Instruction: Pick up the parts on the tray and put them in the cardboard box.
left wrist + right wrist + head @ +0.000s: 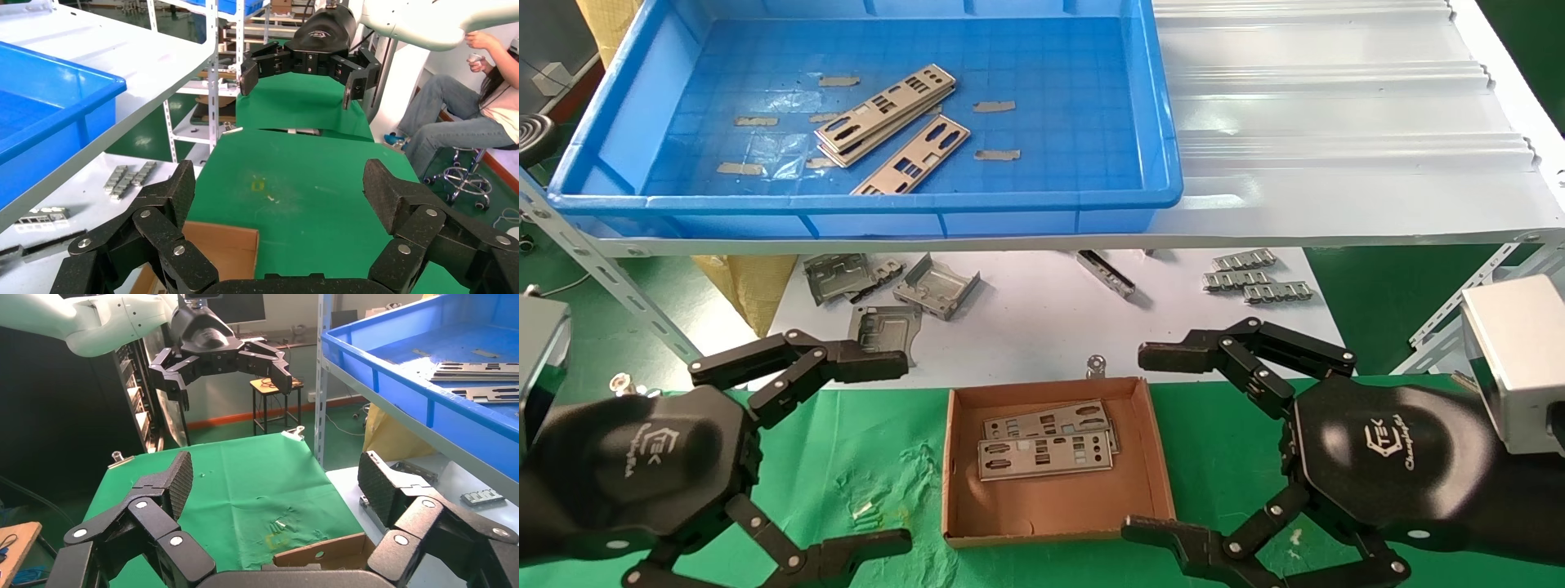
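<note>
parts (891,118) at tray (1164,122) centre to 6 o'clock: thin, stiff, light, slippery; pinch long edges | left claw (878,453), right claw (1152,445) wide, empty

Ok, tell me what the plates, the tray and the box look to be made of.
Plates: thin sheet metal, it seems, with a silvery satin sheen and punched cutouts.
Tray: probably moulded plastic, glossy bright blue, with a ribbed rim and grid floor.
Box: brown cardboard, matte, with raw edges on its low folded walls.

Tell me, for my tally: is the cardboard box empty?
Not empty: the cardboard box holds three parts, overlapping flat.
</note>
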You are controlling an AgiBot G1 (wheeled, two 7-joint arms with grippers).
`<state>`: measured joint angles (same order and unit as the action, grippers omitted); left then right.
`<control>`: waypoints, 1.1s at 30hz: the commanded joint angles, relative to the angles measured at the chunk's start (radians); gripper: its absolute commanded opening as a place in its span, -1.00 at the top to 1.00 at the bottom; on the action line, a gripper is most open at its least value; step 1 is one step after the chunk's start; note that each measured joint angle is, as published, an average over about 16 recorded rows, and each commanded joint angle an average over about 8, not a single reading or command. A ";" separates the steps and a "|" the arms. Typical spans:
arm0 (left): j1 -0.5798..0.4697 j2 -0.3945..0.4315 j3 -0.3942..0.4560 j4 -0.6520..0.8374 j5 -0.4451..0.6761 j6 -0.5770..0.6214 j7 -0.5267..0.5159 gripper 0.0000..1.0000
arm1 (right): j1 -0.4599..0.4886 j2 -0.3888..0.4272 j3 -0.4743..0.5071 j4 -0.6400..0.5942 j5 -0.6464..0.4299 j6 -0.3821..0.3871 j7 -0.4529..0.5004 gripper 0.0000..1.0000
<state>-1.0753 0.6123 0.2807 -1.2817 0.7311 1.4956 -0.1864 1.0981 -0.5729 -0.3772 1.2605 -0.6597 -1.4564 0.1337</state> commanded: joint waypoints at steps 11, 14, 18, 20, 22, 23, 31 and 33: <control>0.000 0.000 0.000 0.000 0.000 0.000 0.000 -1.00 | 0.000 0.000 0.000 0.000 0.000 0.000 0.000 -1.00; 0.000 0.000 0.000 0.000 0.000 0.000 0.000 -1.00 | 0.000 0.000 0.000 0.000 0.000 0.000 0.000 -1.00; 0.000 0.000 0.000 0.000 0.000 0.000 0.000 -1.00 | 0.000 0.000 0.000 0.000 0.000 0.000 0.000 -1.00; 0.000 0.000 0.000 0.000 0.000 0.000 0.000 -1.00 | 0.000 0.000 0.000 0.000 0.000 0.000 0.000 -1.00; 0.000 0.000 0.000 0.000 0.000 0.000 0.000 -1.00 | 0.000 0.000 0.000 0.000 0.000 0.000 0.000 -1.00; 0.000 0.000 0.000 0.000 0.000 0.000 0.000 -1.00 | 0.000 0.000 0.000 0.000 0.000 0.000 0.000 -1.00; 0.000 0.000 0.000 0.000 0.000 0.000 0.000 -1.00 | 0.000 0.000 0.000 0.000 0.000 0.000 0.000 -1.00; 0.000 0.000 0.000 0.000 0.000 0.000 0.000 -1.00 | 0.000 0.000 0.000 0.000 0.000 0.000 0.000 -1.00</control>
<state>-1.0753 0.6123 0.2807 -1.2817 0.7311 1.4956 -0.1864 1.0981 -0.5729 -0.3772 1.2605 -0.6597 -1.4564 0.1337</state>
